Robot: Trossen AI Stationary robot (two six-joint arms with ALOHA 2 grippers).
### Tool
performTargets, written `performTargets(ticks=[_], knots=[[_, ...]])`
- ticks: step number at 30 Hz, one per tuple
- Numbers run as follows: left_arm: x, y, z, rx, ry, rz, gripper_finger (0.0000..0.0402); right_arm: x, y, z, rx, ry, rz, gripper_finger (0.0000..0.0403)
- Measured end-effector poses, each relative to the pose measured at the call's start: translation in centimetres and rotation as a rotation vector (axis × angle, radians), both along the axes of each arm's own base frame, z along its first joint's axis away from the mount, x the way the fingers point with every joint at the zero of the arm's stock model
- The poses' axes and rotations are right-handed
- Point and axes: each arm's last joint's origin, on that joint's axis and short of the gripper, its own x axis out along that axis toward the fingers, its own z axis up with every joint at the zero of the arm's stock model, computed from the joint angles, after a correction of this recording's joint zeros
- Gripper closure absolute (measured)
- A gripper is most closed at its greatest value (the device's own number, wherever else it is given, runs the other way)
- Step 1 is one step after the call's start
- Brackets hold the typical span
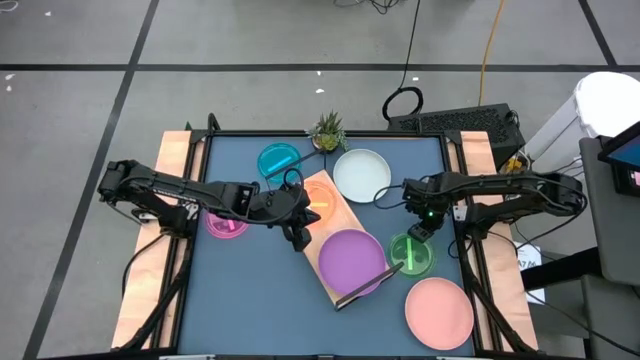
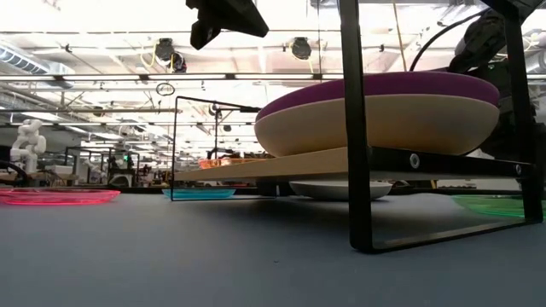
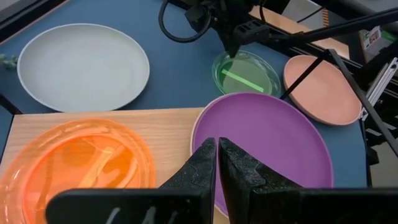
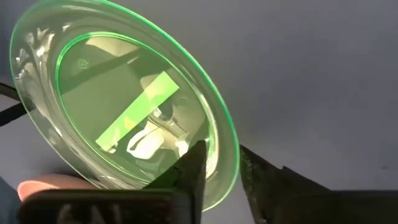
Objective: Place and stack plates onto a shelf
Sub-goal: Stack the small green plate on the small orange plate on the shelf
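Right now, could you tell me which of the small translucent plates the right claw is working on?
The green plate, on the table beside the shelf. The right claw straddles its rim; the orange, cyan and magenta ones have no claw at them.

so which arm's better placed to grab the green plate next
The right. The right gripper already straddles the green plate's rim, one finger on each side. The left gripper is shut and empty over the shelf, by the purple plate.
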Motion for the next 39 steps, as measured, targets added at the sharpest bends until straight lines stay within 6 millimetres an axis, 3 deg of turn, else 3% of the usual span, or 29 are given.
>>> performTargets(ticks=[7, 16, 39], knots=[[0.0, 0.1, 0.0, 0.008, 0.003, 0.0, 0.0378, 0.0, 0.0, 0.0, 0.002, 0.001, 0.0, 0.0399], [0.0, 0.1, 0.0, 0.009, 0.002, 0.002, 0.0378, 0.0, 0.0, 0.7, 0.001, 0.016, -0.028, 0.0402], [-0.3, 0.2, -0.4, 0.04, 0.049, -0.006, 0.0378, -0.6, -0.1, 7.8, -0.147, -0.093, -0.25, 0.0403]])
